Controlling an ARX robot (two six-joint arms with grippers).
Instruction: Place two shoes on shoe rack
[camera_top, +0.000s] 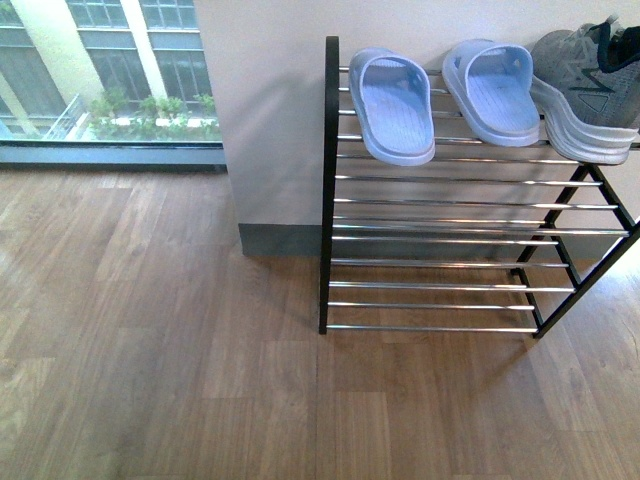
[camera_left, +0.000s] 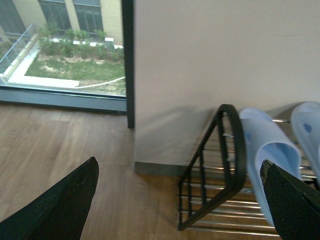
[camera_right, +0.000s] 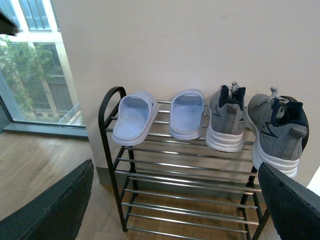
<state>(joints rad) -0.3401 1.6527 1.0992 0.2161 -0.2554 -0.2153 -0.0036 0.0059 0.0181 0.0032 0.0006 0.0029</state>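
We've got both slides (camera_right: 134, 120) and sneakers (camera_right: 227, 120) sitting on the rack's (camera_right: 107, 107) top tier, both our grippers (camera_left: 177, 200) (camera_right: 175, 200) spread wide, holding nothing.

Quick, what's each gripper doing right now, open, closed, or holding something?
Left gripper: open, holding nothing.
Right gripper: open, holding nothing.

LEFT: two matte black, wedge-shaped plastic gripper fingers (camera_left: 55, 207), smooth, tapering to blunt tips, no markings visible | RIGHT: two matte black wedge-shaped gripper fingers (camera_right: 292, 200), faint surface sheen | FRONT: no body parts visible
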